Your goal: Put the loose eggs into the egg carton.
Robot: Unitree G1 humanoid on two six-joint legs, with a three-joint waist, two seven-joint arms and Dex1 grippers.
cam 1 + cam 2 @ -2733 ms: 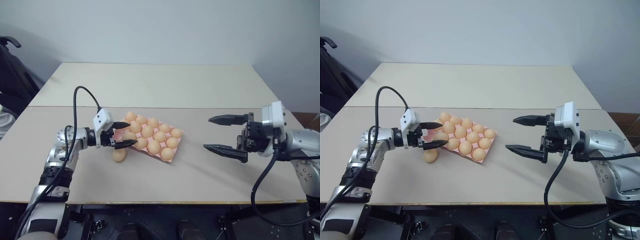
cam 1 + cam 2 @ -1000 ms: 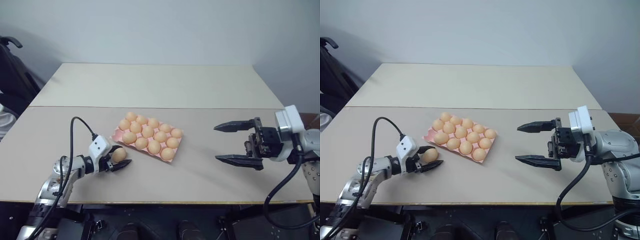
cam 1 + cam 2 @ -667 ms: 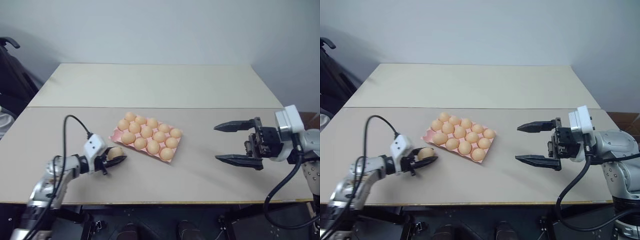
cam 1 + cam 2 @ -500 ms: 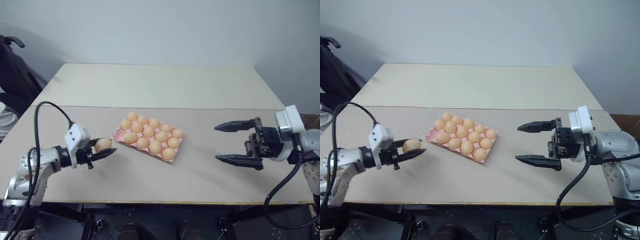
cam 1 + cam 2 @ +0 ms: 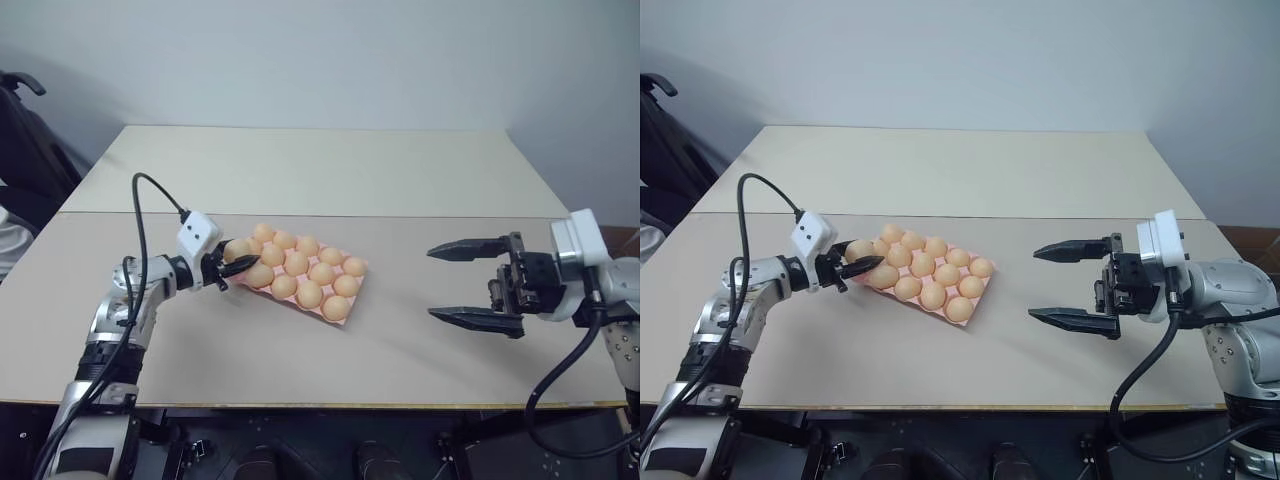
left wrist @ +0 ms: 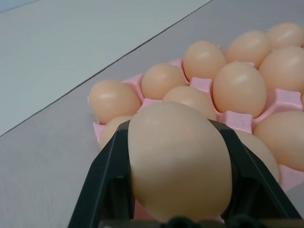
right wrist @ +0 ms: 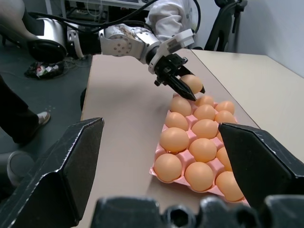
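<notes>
I am carrying the last loose egg [image 5: 236,250], pinched between my left fingers [image 6: 105,180], to the near-left corner of the egg carton [image 5: 352,287] on the bench [image 5: 300,170]. Next I judge I must find a free cup and lower it in gently. The held egg hides the cup below. My right fingers [image 5: 470,318] stand wide and empty, well right of the carton.

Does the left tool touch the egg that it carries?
Touching. In the left wrist view the two black fingers press against both sides of the egg, with no gap. The left tool holds it over the egg carton.
</notes>
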